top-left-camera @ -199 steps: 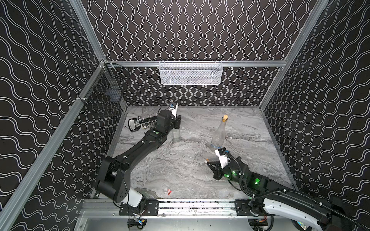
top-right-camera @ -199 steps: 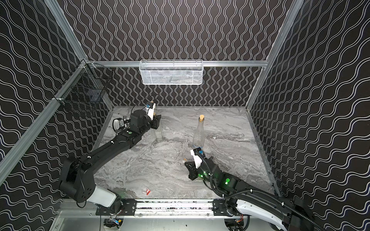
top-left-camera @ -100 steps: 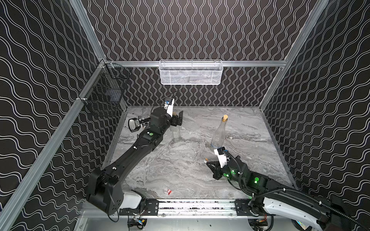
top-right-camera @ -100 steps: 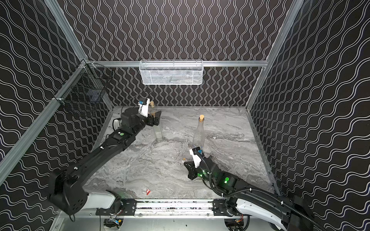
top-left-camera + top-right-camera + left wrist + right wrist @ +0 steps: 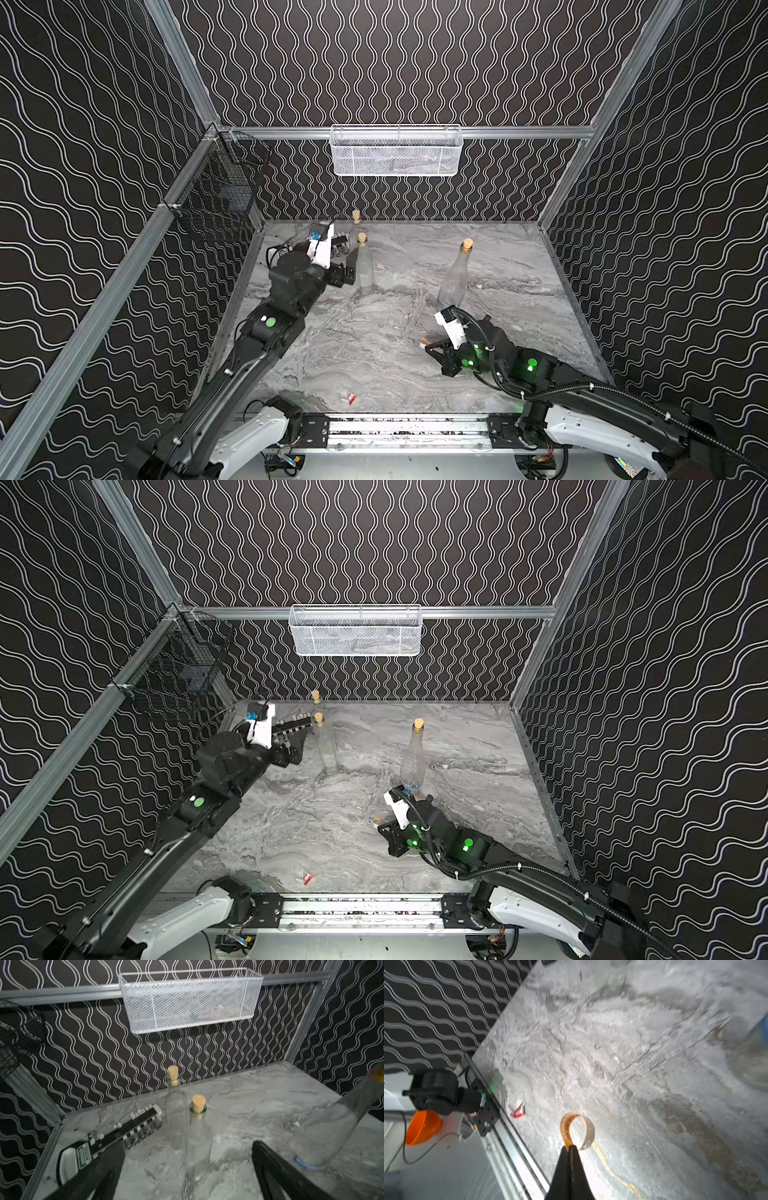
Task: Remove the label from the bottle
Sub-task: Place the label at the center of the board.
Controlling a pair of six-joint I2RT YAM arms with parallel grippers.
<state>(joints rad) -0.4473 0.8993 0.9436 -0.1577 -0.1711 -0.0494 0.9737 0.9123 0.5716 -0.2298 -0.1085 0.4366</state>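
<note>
On the left wall hangs a black wire basket [image 5: 218, 195] with a dark block inside; what it is cannot be told. Below it the left gripper [image 5: 347, 270] hovers over the rear left of the counter [image 5: 386, 328], its jaws spread wide and gripping nothing. In the left wrist view its two black fingers [image 5: 99, 1169] stand well apart, with a nearer corked bottle [image 5: 365, 268] ahead in line with the gap, just beside the fingertips in both top views. A rear corked bottle [image 5: 356, 222] stands behind that one near the back wall, and a rack of small vials [image 5: 124, 1130] lies flat beside them toward the left wall. Both bottles are clear, upright and look empty.

A white mesh basket [image 5: 397, 151] hangs from the back rail at the centre; something grey lies in it, too dim to name. A red scrap [image 5: 351, 399] lies on the counter near the front rail.

Further right, the right gripper [image 5: 570, 1147] is clenched on one end of the label [image 5: 577, 1129], a strip curled into a loop, orange on one face and pale on the other, held well above the counter. The bottle [image 5: 455, 280], clear and corked, stands apart from the label, just beyond the right gripper toward the back wall, with a thin blue band at its base. Off the counter's front edge sits an orange bowl [image 5: 422, 1127].
</note>
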